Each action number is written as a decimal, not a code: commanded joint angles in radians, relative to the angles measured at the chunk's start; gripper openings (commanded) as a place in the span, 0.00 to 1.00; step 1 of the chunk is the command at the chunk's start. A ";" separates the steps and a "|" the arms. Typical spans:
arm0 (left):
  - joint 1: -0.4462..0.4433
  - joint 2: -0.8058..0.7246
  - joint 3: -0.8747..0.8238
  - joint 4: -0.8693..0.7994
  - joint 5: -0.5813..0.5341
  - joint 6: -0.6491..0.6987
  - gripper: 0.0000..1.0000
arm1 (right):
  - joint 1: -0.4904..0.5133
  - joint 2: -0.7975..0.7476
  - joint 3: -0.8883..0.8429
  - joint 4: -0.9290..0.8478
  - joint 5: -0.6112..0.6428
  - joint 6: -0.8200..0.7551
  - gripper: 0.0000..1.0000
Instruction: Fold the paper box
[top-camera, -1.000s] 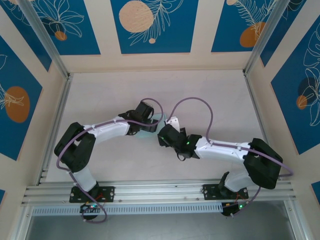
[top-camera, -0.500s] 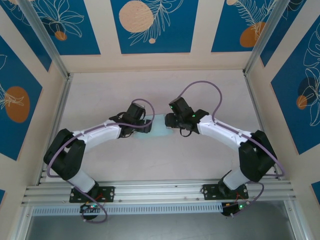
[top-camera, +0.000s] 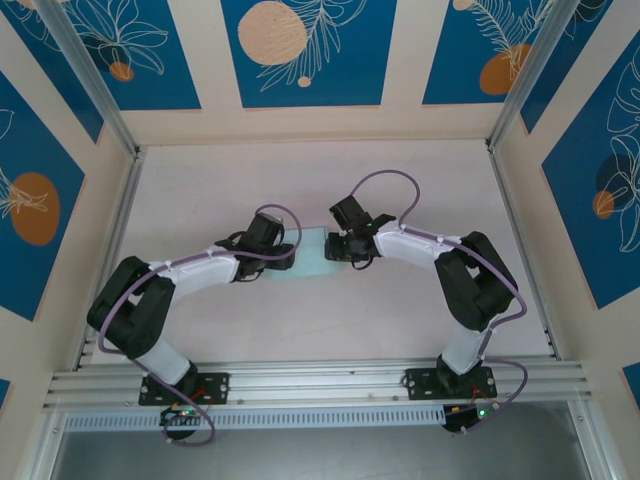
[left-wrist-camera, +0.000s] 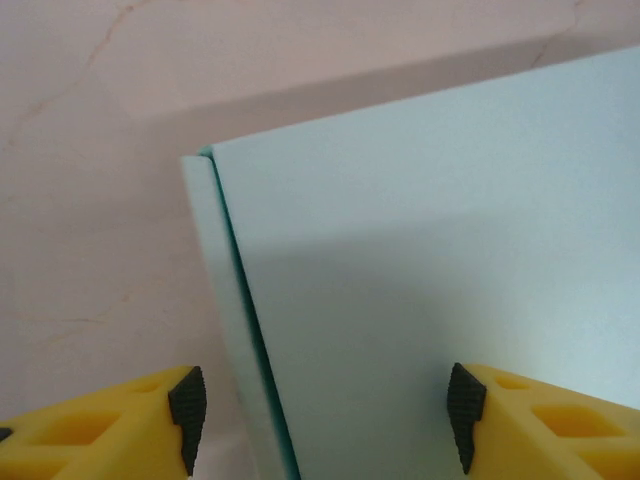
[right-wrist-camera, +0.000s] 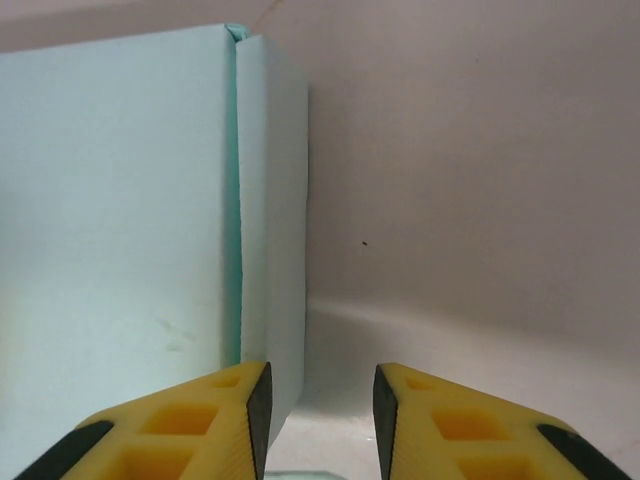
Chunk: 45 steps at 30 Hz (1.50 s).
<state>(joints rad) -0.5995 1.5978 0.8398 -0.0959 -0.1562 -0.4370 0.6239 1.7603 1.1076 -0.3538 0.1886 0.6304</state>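
Observation:
The paper box (top-camera: 311, 258) is a pale light-blue folded shape lying on the table between my two grippers. My left gripper (top-camera: 288, 256) is at its left end, my right gripper (top-camera: 333, 250) at its right end. In the left wrist view the left gripper (left-wrist-camera: 325, 415) stands open, its black pads (left-wrist-camera: 187, 415) straddling the box's top panel (left-wrist-camera: 430, 250) and a folded side flap (left-wrist-camera: 212, 290). The right gripper (right-wrist-camera: 320, 420) is open by a narrow gap. Its left finger (right-wrist-camera: 258, 415) lies against the box's side wall (right-wrist-camera: 275, 200), with bare table between the fingers.
The pale table (top-camera: 320, 180) is fenced by patterned blue walls (top-camera: 300, 50) and aluminium posts. A metal rail (top-camera: 320, 380) carrying both arm bases runs along the near edge. Purple cables (top-camera: 385, 185) loop over each forearm.
The right arm came down at the box's right end. The left gripper slid down to the box's left end. Both pairs of jaws narrowed.

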 joint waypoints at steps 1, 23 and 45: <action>0.018 0.053 -0.044 -0.029 0.025 -0.021 0.62 | -0.015 0.043 -0.039 0.044 -0.083 -0.006 0.30; 0.108 -0.217 -0.065 -0.005 0.213 -0.093 0.87 | 0.259 -0.170 -0.009 -0.005 0.401 -0.414 0.54; 0.282 -0.894 -0.442 -0.029 -0.127 -0.278 1.00 | 0.522 0.044 -0.002 0.194 0.662 -0.759 0.76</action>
<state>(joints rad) -0.3244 0.7433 0.4061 -0.1024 -0.2203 -0.7273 1.1343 1.7744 1.0657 -0.1928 0.7994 -0.0837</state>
